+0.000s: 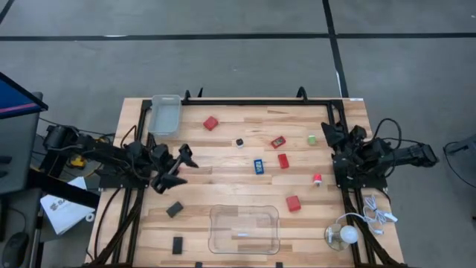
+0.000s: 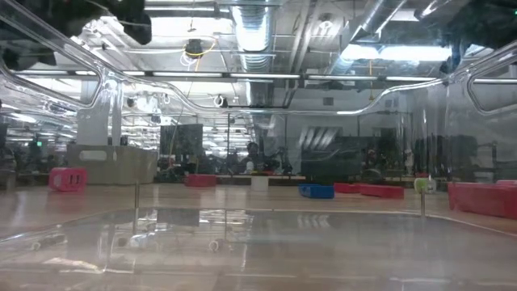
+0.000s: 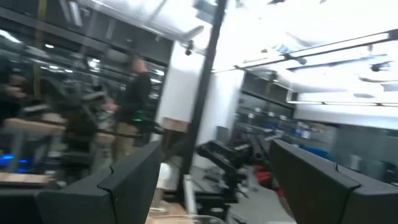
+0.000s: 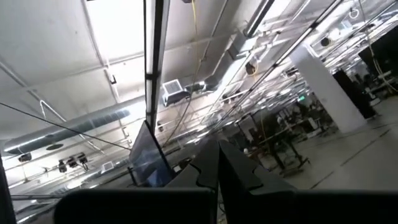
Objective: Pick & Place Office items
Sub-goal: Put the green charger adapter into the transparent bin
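Our left gripper point(image 1: 184, 160), fingers spread and empty, sits near the black rectangle point(image 1: 175, 210), just toward the table's front.

The left gripper point(image 1: 184, 161) is reaching in from nine o'clock, fingers spread apart. The right gripper point(image 1: 328, 135) is sitting at three o'clock, fingers apparently pressed together.

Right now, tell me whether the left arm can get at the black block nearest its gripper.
Probably yes. The left gripper is open above the table, the black block lies just toward the near edge, and nothing stands between them.
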Robot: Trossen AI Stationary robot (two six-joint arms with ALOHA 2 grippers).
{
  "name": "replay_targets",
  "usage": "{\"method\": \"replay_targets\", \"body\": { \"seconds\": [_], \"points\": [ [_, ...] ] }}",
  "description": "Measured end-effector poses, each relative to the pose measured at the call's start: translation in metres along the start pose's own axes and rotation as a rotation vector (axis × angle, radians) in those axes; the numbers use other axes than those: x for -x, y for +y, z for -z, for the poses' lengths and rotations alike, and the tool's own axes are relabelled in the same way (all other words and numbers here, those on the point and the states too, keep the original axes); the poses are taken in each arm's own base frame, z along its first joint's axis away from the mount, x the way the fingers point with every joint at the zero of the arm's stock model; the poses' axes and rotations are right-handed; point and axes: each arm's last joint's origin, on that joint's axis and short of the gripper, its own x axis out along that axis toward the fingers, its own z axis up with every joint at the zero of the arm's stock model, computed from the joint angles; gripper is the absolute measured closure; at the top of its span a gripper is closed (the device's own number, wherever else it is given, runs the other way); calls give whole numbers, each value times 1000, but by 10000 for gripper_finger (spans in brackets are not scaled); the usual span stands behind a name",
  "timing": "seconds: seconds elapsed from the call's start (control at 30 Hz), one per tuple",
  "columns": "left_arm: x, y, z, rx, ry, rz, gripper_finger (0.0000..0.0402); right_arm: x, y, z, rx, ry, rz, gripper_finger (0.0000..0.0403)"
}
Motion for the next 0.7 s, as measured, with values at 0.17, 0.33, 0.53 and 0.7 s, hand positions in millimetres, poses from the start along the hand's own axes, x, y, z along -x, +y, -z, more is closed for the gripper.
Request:
{"method": "replay_targets", "body": {
  "seconds": [0.17,0.33,0.53,0.7],
  "points": [
    [-1,-7,2,-4,8,40,105,1,2,5,-10,60,-51,403],
    [-2,-11,0,-11,-18,67,105,1,2,9,-68,98,-42,403],
    [-2,-12,-2,-42,-39,69,105,1,1,9,-122,95,-20,403],
    [-2,-13,-3,-69,-55,74,105,1,-1,10,-140,87,39,403]
  ]
}}
